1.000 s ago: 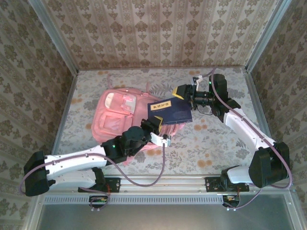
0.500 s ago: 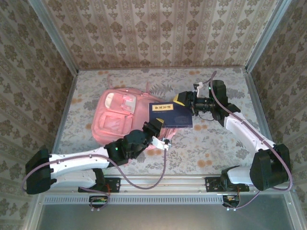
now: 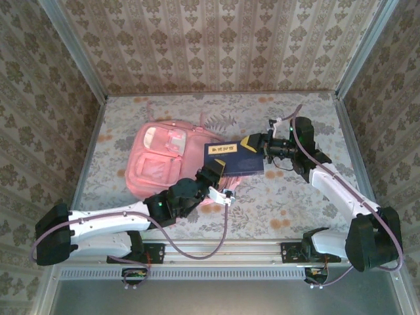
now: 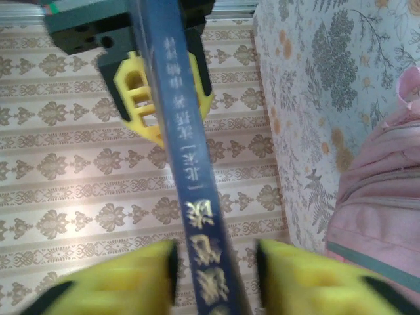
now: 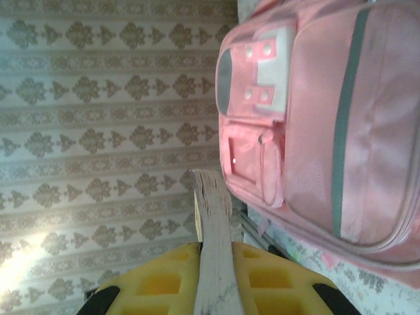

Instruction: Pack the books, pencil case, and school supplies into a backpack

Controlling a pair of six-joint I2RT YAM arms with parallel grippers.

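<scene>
A dark navy book (image 3: 235,159) with yellow print hangs over the right end of the pink backpack (image 3: 161,164), which lies flat on the cloth. My right gripper (image 3: 257,146) is shut on the book's right edge. In the right wrist view its yellow pads (image 5: 164,282) press both sides of the page edge (image 5: 213,216), with the backpack (image 5: 328,118) beyond. My left gripper (image 3: 215,172) is open at the book's near-left corner. Its fingers (image 4: 131,279) stand off either side of the spine (image 4: 187,164). The pencil case and school supplies are out of view.
Patterned walls (image 3: 216,39) close in the floral table cloth (image 3: 289,197) at the back and both sides. A metal rail (image 3: 223,252) with the arm bases runs along the near edge. Bare cloth lies right of and in front of the backpack.
My right gripper has closed on the book's right edge. My left gripper, which held the book before, has let go and opened. The book has settled flatter and slightly rightward.
</scene>
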